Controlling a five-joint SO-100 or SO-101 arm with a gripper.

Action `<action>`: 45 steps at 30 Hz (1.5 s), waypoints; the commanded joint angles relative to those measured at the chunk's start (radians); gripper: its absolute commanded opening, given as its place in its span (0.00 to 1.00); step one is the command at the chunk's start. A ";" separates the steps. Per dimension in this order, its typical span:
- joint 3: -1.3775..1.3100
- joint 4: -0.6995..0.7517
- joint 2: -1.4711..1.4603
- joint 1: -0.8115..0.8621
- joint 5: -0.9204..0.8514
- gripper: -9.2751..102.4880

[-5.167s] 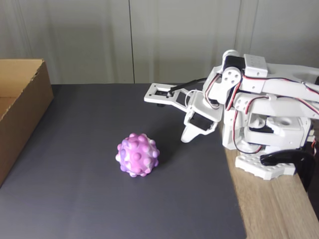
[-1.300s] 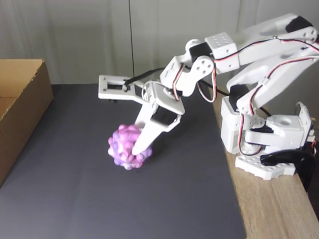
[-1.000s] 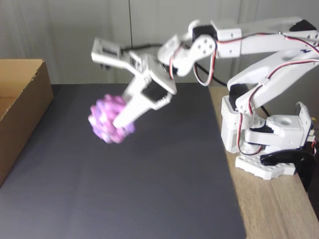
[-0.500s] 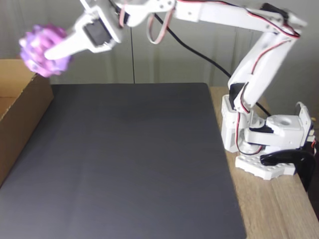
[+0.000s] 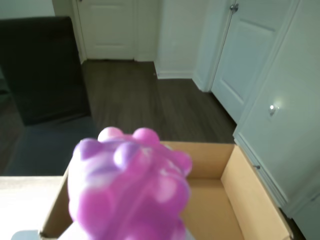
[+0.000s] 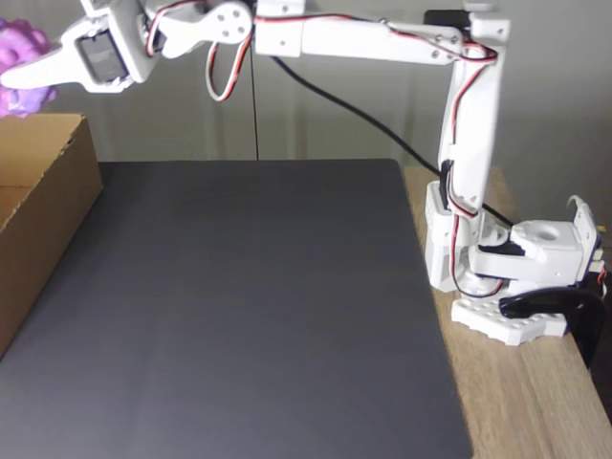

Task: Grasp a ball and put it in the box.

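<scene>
Reaching far to the left in the fixed view, the gripper [image 6: 21,78] pinches the ball [image 6: 23,57] between its white fingers [image 6: 43,69], high above the worktop [image 6: 239,306] and over the near corner of the box [image 6: 43,201]. We find no brand, label or legible writing on any surface.

The ball is mottled pink, purple and white, studded with rounded bumps, and looks soft and rubbery. In the wrist view it [image 5: 127,192] sits large and blurred in the foreground, clear of the cardboard, with the open box [image 5: 240,200] directly beneath and behind it. We cannot see the fingers clearly there, so the width of the grip is judged from the fixed view, where they close on the ball's right side.

The box is plain brown corrugated cardboard with raw cut edges and a bare interior. The arm [image 6: 363,38] runs almost level from the gripper to an upright link above its white base [image 6: 507,277], which stands on the wooden edge beside a dark mat [image 6: 239,382].
</scene>
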 commanded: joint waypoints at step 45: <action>-0.959 -0.058 -0.824 0.067 0.015 0.29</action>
